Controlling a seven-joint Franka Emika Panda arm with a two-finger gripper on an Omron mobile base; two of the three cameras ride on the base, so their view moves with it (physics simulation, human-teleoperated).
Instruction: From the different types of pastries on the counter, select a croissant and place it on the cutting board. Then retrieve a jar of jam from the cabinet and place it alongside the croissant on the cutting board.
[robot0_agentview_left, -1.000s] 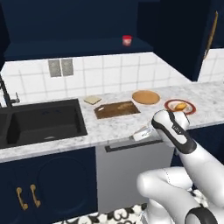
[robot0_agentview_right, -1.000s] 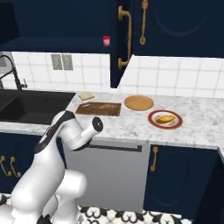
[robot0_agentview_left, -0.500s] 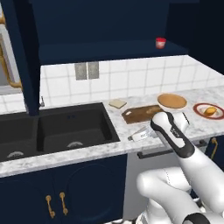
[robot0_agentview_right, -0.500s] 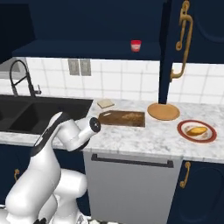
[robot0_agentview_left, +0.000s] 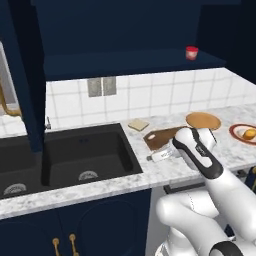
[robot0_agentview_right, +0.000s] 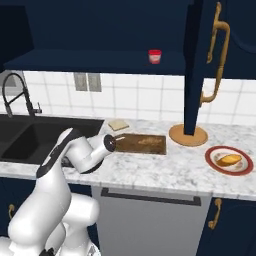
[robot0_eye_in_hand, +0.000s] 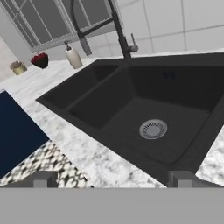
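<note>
— What's around your claw?

— My gripper (robot0_eye_in_hand: 112, 180) hangs with its jaws spread wide, holding nothing, over the marbled counter (robot0_agentview_right: 165, 172) edge, facing the black sink (robot0_eye_in_hand: 148, 118) with its dark faucet (robot0_eye_in_hand: 118, 30).

— And the task things?

— The cutting board (robot0_agentview_right: 142, 144) lies just beside my hand, away from the sink, the croissant (robot0_agentview_right: 148, 141) on the red-rimmed plate further along. The jar of jam (robot0_agentview_right: 155, 56) stands on the shelf of the open navy cabinet (robot0_agentview_right: 200, 65), high above my claw.

— Anything else?

— White tiled wall (robot0_agentview_left: 165, 95) behind.
</note>
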